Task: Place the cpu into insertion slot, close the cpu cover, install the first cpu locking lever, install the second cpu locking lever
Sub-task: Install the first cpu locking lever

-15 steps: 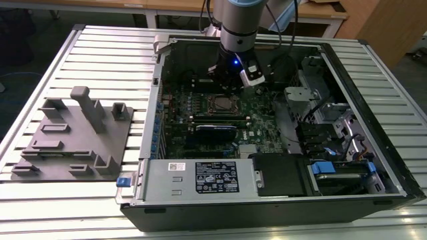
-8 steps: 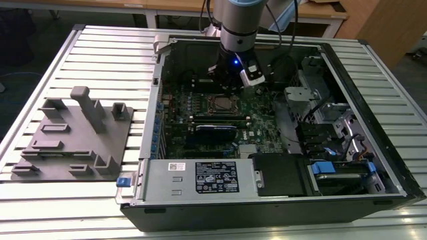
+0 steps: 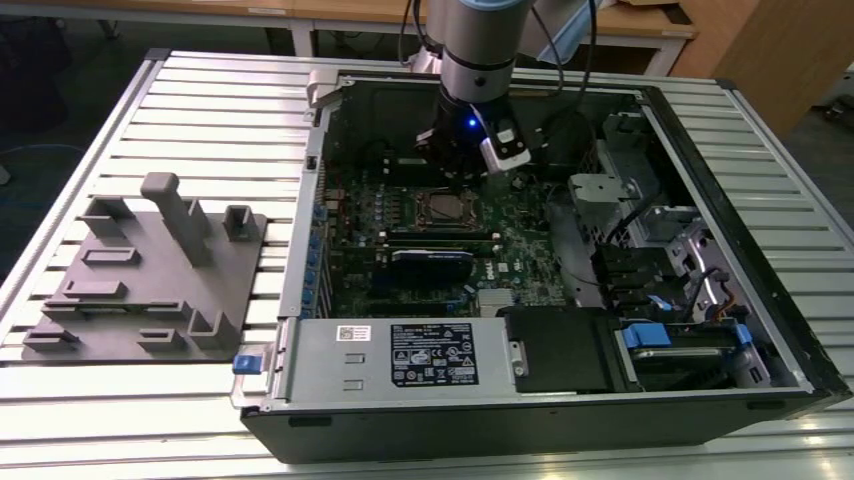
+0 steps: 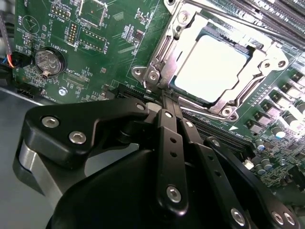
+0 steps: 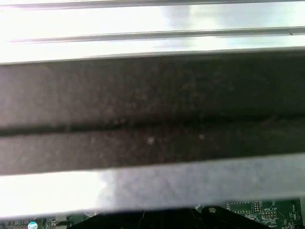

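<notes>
Here the cpu lies flat in the slot. The cover seems to be folded down around it, and the pale chip top shows through its window. In the second wrist view the slot lies straight ahead of the gripper, just beyond its tips, and the line of the fingers points at the near edge of the cover. The fingers are pressed together with no gap (nothing can be seen between them). The tips are at the metal rim; whether they touch it cannot be told.
</notes>
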`<control>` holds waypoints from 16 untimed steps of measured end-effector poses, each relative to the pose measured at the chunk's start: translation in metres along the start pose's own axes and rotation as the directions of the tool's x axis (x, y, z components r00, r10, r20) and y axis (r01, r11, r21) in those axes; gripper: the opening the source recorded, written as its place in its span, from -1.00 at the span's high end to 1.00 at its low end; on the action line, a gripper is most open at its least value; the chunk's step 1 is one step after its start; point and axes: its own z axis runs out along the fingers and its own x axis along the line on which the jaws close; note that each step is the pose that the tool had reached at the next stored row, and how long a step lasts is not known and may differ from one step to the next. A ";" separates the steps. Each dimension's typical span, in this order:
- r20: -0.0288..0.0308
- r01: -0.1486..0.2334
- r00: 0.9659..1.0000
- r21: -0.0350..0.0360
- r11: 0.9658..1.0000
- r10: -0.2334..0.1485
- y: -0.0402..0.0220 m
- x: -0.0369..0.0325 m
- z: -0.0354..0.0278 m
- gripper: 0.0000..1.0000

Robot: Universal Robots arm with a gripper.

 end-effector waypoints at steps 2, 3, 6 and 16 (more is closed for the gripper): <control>0.000 0.000 1.000 0.005 1.000 0.000 0.0000 0.0000 0.0001 0.80; 0.000 0.000 1.000 0.008 1.000 0.000 0.0000 0.0000 0.0001 0.80; 0.001 0.001 1.000 0.016 1.000 -0.001 -0.0001 -0.0002 0.0004 0.80; 0.002 0.001 1.000 0.030 1.000 -0.001 -0.0001 -0.0004 0.0011 0.80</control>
